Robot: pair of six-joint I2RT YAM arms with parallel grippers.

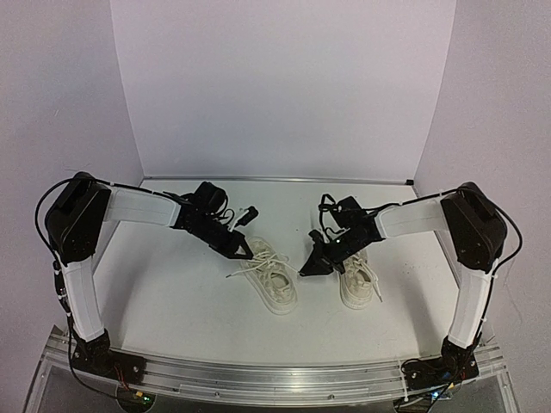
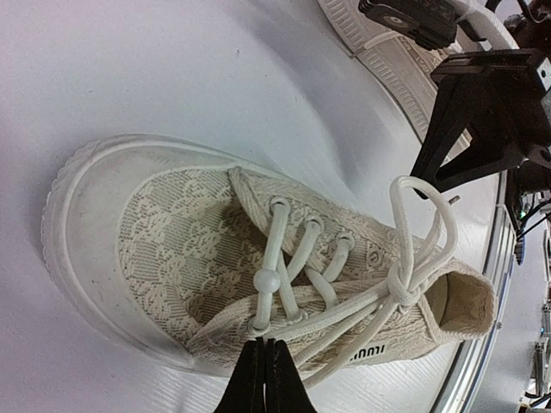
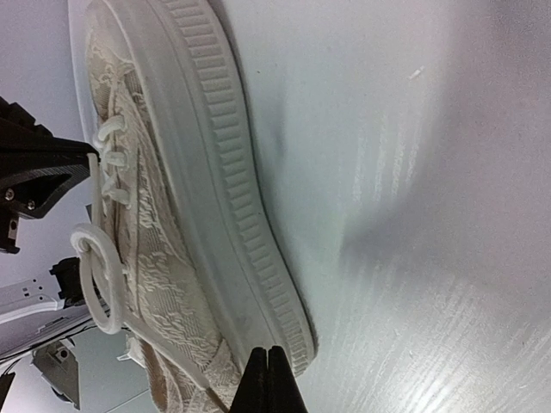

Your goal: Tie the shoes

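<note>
Left shoe (image 1: 274, 286) and right shoe (image 1: 358, 282) are lying side by side on the white table (image 1: 172, 292), soles down, toes pointing away from the arm bases. I am holding the left gripper (image 1: 245, 251) at the outer side of the left shoe, towards its far end. Its wrist view is showing the fingers (image 2: 258, 383) pressed fully together, their tips meeting the shoe's side just below the lace (image 2: 362, 301) strands running out from a knot (image 2: 400, 288). I cannot tell whether a strand is being pinched. The right gripper (image 1: 310, 267) is hanging between the two shoes, nearer the left one's heel. Its fingers (image 3: 277, 383) are likewise closed tight, with nothing visibly between them, and are pointing at the ribbed sole (image 3: 232, 172) edge of the left shoe, very near it. Whether they are touching it I cannot tell.
</note>
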